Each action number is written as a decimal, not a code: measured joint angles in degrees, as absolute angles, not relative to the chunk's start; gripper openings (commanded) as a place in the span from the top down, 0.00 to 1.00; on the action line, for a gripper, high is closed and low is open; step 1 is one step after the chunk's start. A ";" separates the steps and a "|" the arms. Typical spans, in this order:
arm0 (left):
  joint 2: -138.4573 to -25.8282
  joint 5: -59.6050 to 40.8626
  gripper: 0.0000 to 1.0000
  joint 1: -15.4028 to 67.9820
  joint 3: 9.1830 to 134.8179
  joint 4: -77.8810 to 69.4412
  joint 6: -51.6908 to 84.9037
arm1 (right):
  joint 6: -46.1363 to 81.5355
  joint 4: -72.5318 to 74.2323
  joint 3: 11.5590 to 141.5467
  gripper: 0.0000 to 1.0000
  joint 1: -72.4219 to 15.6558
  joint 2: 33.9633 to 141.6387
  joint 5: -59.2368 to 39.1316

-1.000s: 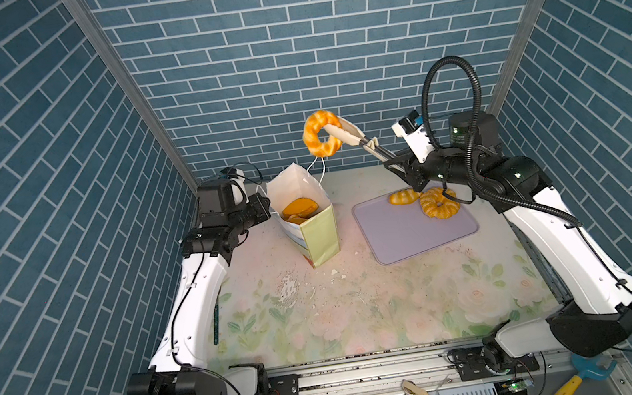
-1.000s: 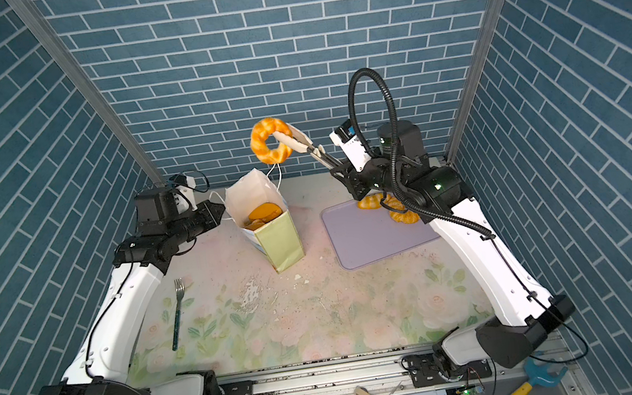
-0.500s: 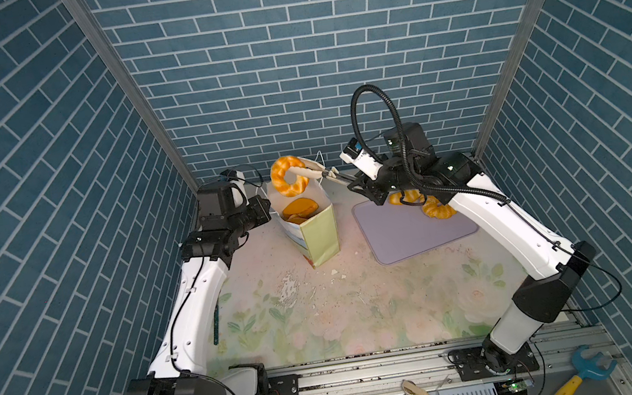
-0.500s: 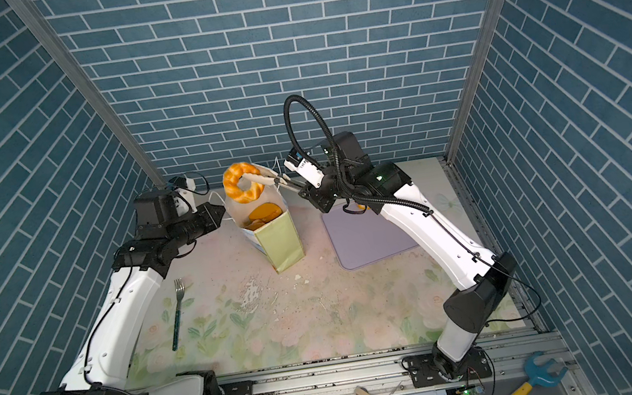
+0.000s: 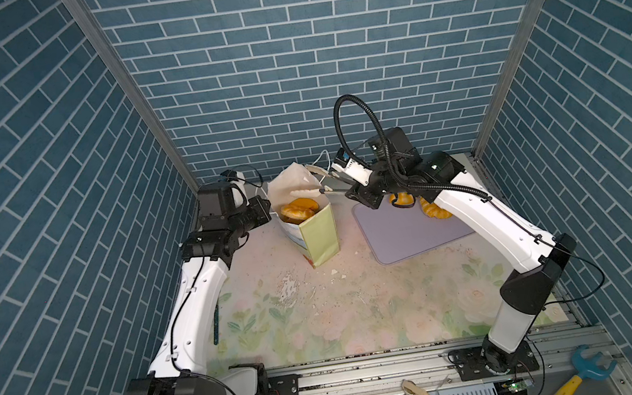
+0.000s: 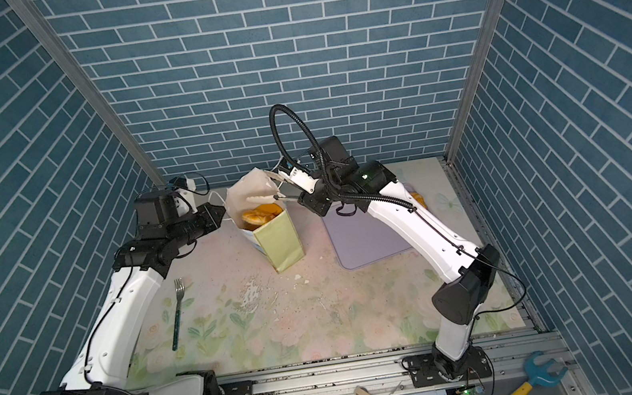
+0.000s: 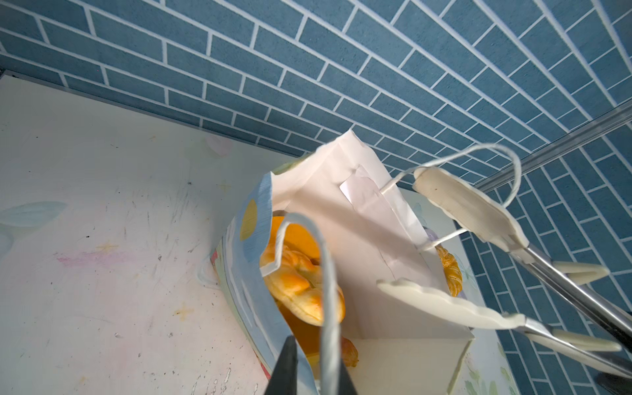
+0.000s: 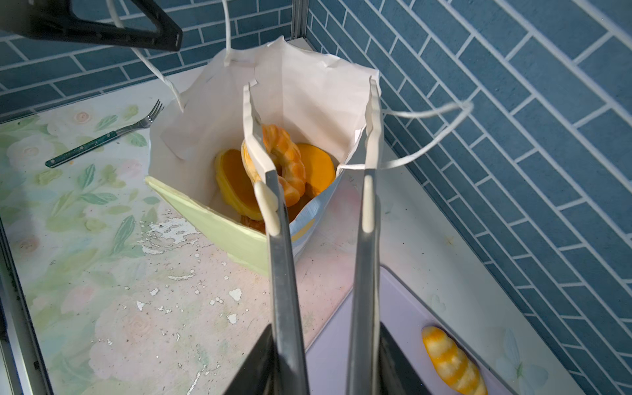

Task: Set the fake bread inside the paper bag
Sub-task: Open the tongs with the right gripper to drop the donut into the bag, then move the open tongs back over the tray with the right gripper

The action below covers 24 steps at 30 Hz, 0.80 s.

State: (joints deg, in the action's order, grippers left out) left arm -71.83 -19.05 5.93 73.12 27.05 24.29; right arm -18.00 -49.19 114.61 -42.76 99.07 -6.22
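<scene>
Paper bag (image 5: 319, 231) upright on bench (image 5: 322, 315), mouth open. L pincer (image 7: 313, 376) nipped shut on bag's cord handle (image 7: 326, 273). R pincer (image 8: 325, 369) grips tongs (image 8: 284, 273) by arms. Tong tips spread apart just over bag mouth, nothing betw. them. One tip close by ring doughnut (image 8: 290, 160), contact unclear. Doughnut inside bag w/ other fake bread (image 8: 236, 184). Striped croissant (image 8: 451, 362) outside bag, on lavender tray (image 5: 407, 232) beside bag.
</scene>
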 measured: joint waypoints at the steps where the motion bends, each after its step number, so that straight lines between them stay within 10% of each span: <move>1: -71.83 -19.03 0.85 5.93 73.12 27.05 24.32 | -18.00 -49.15 114.61 0.57 -42.76 99.04 -6.13; 24: -72.29 -18.70 0.84 5.93 73.17 27.07 24.53 | -8.56 -38.72 94.63 0.57 -22.94 80.79 6.31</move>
